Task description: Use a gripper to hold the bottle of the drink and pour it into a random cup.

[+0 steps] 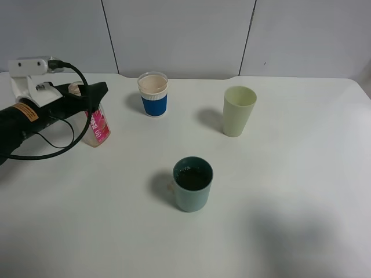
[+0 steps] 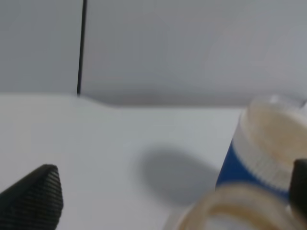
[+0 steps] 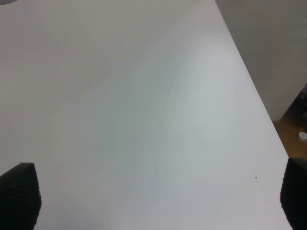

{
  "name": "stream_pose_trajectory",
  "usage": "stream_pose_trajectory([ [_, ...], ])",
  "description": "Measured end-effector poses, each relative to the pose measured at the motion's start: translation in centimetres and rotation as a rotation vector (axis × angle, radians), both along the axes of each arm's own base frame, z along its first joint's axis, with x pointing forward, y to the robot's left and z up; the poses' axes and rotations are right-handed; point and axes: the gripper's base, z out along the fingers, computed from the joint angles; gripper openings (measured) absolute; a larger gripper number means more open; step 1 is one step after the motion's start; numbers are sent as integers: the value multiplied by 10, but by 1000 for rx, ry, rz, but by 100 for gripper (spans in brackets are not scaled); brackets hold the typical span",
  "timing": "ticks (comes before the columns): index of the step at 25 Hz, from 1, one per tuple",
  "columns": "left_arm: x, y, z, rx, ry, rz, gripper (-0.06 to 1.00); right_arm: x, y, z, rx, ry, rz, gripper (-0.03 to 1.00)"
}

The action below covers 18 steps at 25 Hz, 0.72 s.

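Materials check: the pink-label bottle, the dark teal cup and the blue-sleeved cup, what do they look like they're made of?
Pink-label bottle: likely clear, glossy plastic; the table shows through its base.
Dark teal cup: probably moulded plastic, opaque with a soft satin sheen and a smooth, even wall.
Blue-sleeved cup: looks like a white plastic or paper cup with a ribbed rim band; blue sleeve looks matte, possibly paper. Hard to settle from here.
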Motion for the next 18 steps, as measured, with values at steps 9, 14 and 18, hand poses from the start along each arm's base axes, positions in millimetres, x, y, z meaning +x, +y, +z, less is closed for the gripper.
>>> stream_pose_trajectory([
  [9,-22,9,50,-61,-141,89,92,0,0,0,0,0,0,100],
  [14,-40,14,91,-85,-283,128,92,0,0,0,0,0,0,100],
  [18,-57,17,121,-59,-343,154,92,0,0,0,0,0,0,100],
])
